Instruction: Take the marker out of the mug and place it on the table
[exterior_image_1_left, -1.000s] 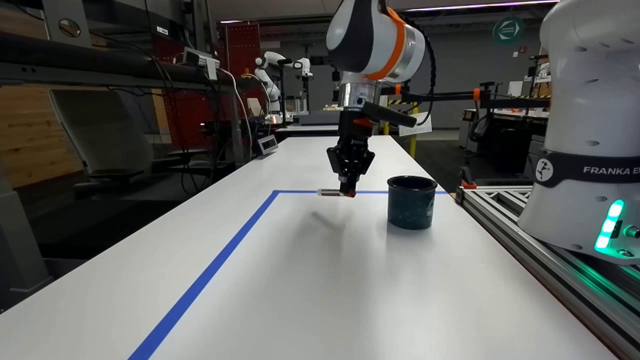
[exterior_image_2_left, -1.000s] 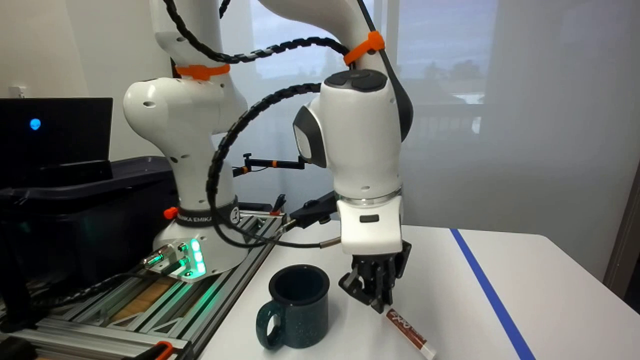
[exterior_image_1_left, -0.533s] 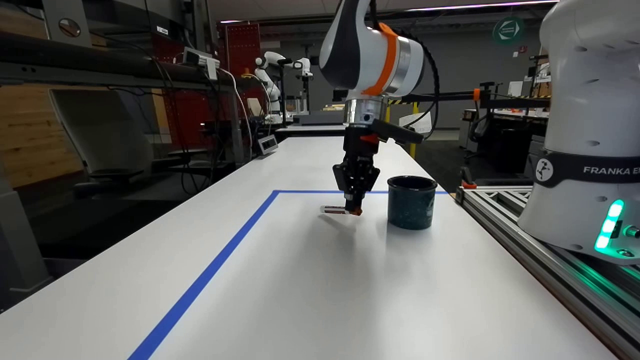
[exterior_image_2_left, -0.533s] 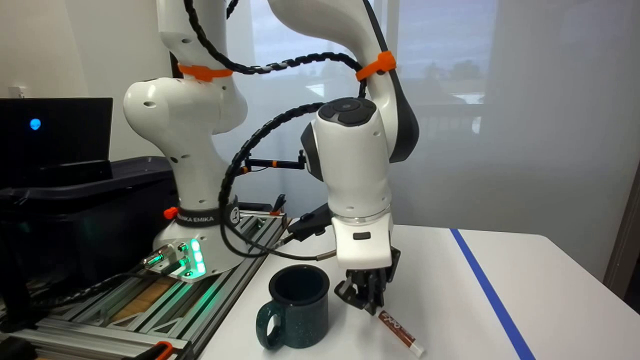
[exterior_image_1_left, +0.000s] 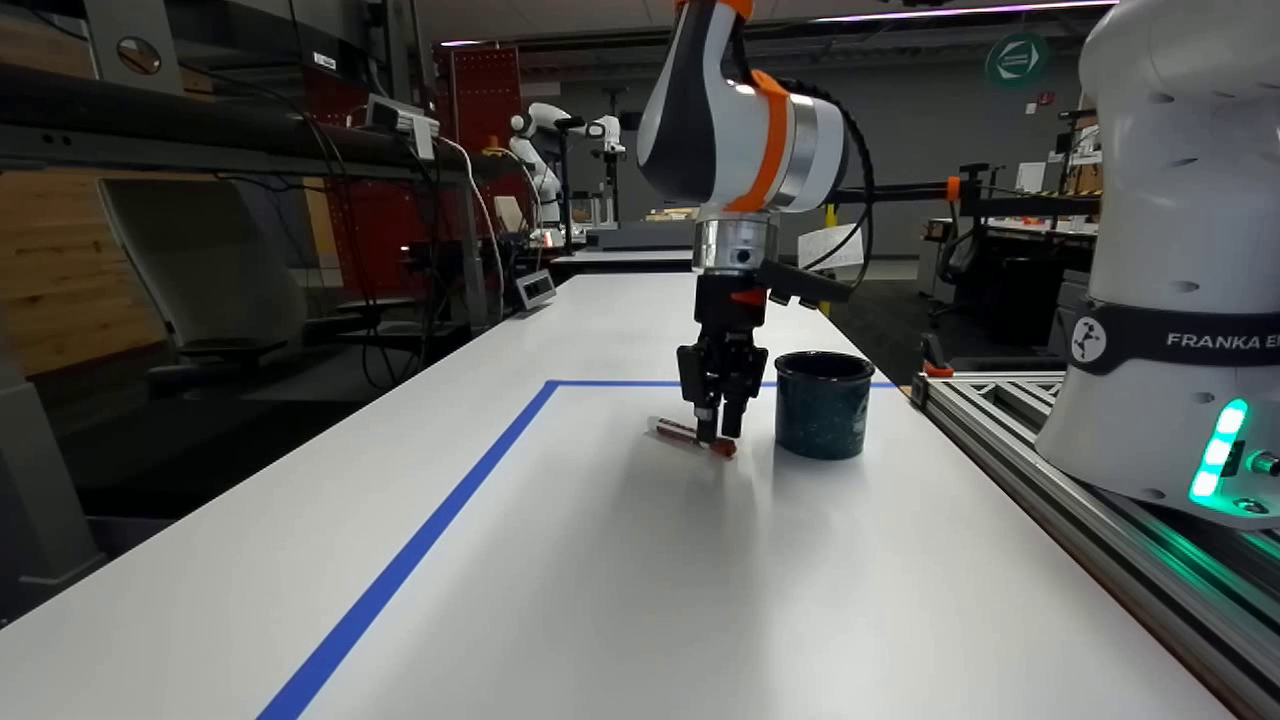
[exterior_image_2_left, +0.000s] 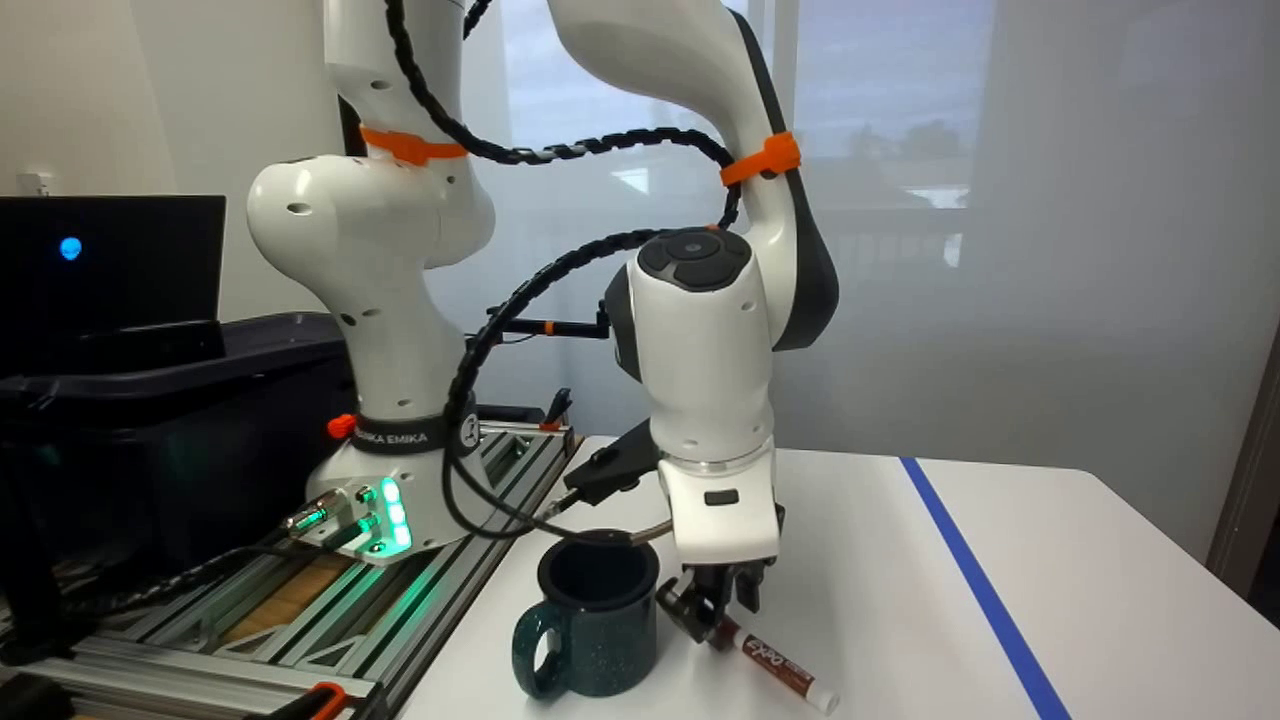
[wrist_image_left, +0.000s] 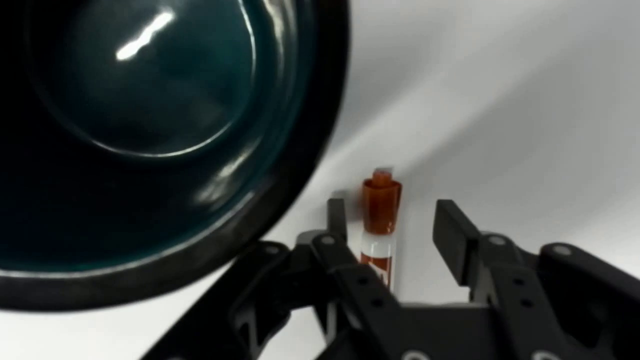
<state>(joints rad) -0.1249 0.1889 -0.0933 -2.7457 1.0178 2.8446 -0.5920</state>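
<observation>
The marker, with a white barrel, a brown label and a reddish-brown cap, lies on the white table (exterior_image_1_left: 600, 560) beside the mug; it shows in both exterior views (exterior_image_1_left: 676, 431) (exterior_image_2_left: 778, 667). In the wrist view its cap end (wrist_image_left: 380, 210) is between the fingers, nearer the left finger, with a gap to the right finger. My gripper (exterior_image_1_left: 720, 437) is open, its fingertips low at the table around the marker's cap end (wrist_image_left: 392, 220). The dark teal mug (exterior_image_1_left: 822, 410) stands upright close by; in the wrist view its inside (wrist_image_left: 150, 110) holds nothing visible.
The mug's rim (wrist_image_left: 300, 165) is very near the left finger in the wrist view. The mug's handle (exterior_image_2_left: 537, 650) points away from the gripper. Blue tape (exterior_image_1_left: 420, 540) runs along the table. The robot's metal base frame (exterior_image_1_left: 1000, 420) borders the table edge.
The gripper came down and a little towards the mug with the marker held in it. Its fingers then opened, and the marker now lies on the table, turned slightly.
</observation>
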